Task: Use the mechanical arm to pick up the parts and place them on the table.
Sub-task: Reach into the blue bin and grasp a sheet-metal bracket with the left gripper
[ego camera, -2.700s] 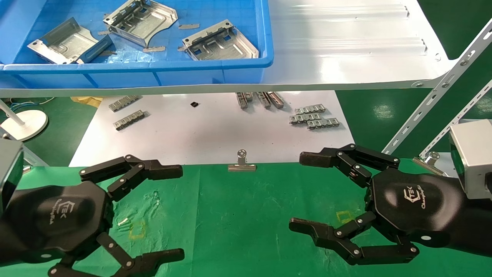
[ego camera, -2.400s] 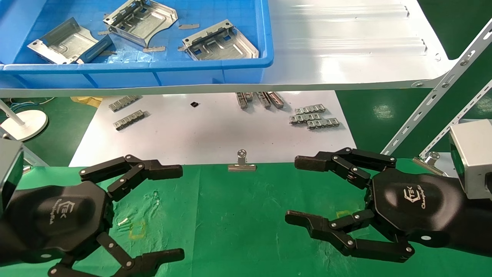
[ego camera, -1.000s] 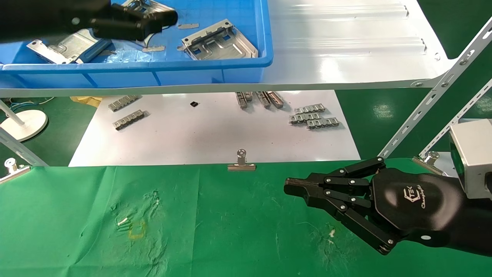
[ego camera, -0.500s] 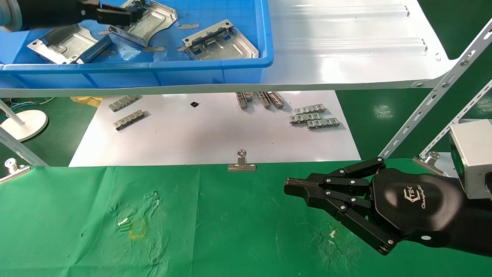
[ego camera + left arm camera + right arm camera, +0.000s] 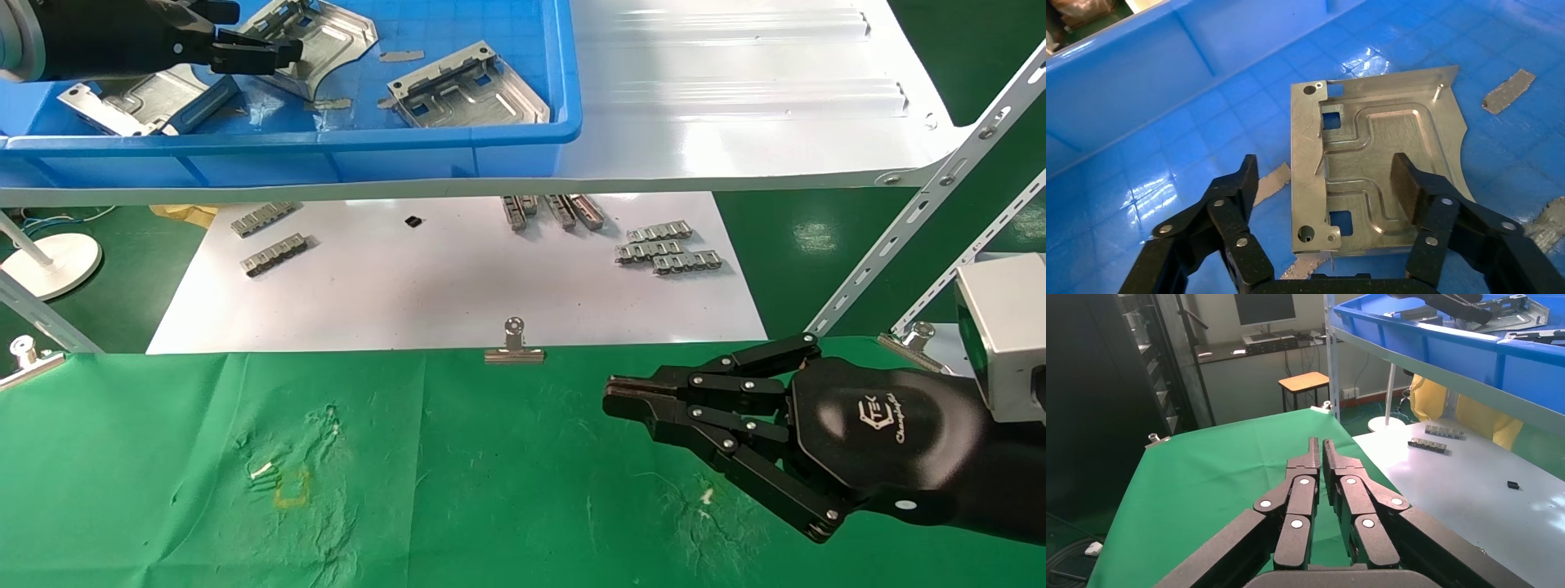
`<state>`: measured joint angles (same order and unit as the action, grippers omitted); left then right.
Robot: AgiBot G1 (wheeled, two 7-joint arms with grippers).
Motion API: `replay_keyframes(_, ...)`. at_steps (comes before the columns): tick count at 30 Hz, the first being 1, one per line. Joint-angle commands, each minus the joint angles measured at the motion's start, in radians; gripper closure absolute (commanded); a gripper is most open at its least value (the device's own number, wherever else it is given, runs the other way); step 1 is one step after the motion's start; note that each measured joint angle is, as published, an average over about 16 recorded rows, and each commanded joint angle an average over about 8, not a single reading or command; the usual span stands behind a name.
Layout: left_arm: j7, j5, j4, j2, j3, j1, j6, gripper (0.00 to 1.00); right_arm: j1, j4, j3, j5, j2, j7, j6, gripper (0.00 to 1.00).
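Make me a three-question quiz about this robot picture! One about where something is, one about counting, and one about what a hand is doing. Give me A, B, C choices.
1. Where is the left gripper?
A. Over the blue bin
B. On the green cloth
C. Under the shelf

2. How many silver stamped metal plates lie in the blue bin?
A. One
B. Three
C. Six

3. How are the right gripper's fingers?
A. Spread wide
B. Holding a plate
C. Pressed together, holding nothing

Answers:
1. A: the head view shows it up over the bin, with its open fingers on either side of one edge of the middle plate.
2. B: the left plate, the middle plate and the right plate.
3. C: the right gripper hovers over the green cloth with its fingers together and nothing between them.
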<state>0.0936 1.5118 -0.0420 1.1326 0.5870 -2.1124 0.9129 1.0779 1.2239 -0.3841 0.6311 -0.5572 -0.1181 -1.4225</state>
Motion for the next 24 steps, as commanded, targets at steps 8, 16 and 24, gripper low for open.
replay_keyframes(8,-0.039,-0.008,0.007,0.001,-0.006,0.001,-0.018,1.00,0.000,0.000,0.000,0.000,0.000,0.000,0.000,0.00)
replay_keyframes(16,-0.058,-0.011,0.017,0.007,-0.008,0.000,-0.026,1.00,0.000,0.000,0.000,0.000,0.000,0.000,0.000,0.00)
replay_keyframes(24,-0.075,-0.036,0.012,0.002,-0.026,-0.008,0.000,1.00,0.000,0.000,0.000,0.000,0.000,0.000,0.000,0.00)
